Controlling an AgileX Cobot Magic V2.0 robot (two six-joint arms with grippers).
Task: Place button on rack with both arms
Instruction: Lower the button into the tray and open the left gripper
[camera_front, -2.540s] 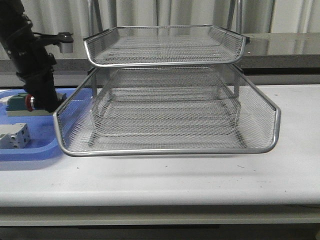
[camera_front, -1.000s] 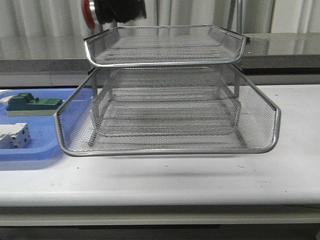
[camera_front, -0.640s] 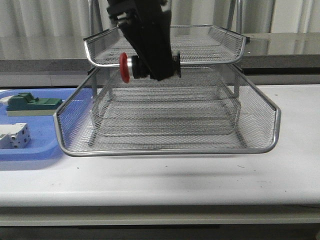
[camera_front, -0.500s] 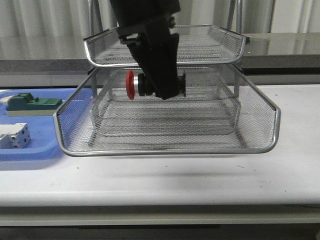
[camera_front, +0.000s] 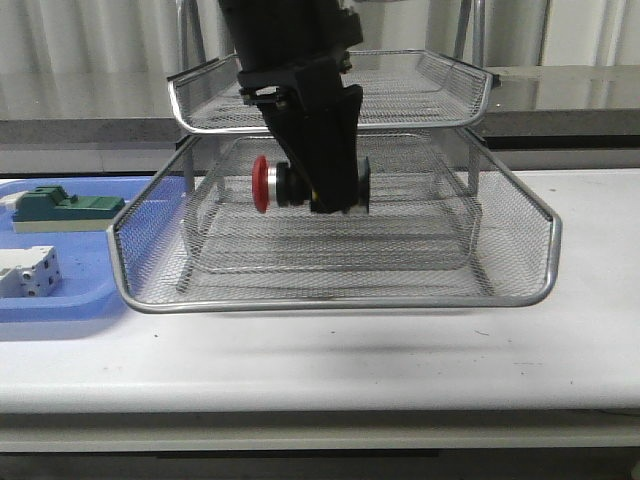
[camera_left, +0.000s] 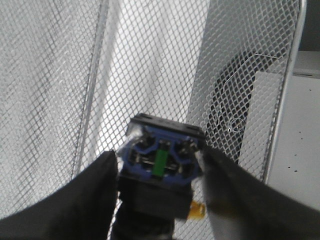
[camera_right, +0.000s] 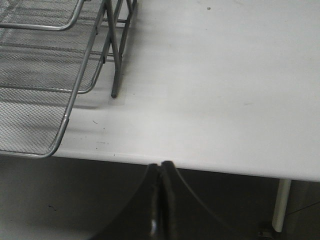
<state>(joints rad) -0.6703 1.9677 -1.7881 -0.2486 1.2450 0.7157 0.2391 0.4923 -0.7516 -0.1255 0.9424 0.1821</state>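
Red shows only in the front view: the push-button lies sideways with its mushroom cap toward the robot's left, carried over the bottom tray of the wire-mesh rack. The left wrist view instead shows the button's blue rear face with a green strip, backed by mesh and a chrome rim. The right wrist view shows a rack leg, bare white table and the table's front edge.

Half a second ago the button hung at nearly the same spot; it now sits slightly lower. Earlier still it was above the top tray.

The left gripper is opening to let go of the button's body between its black fingers. The right gripper has its fingers pressed together, apparently on nothing, out past the table edge.
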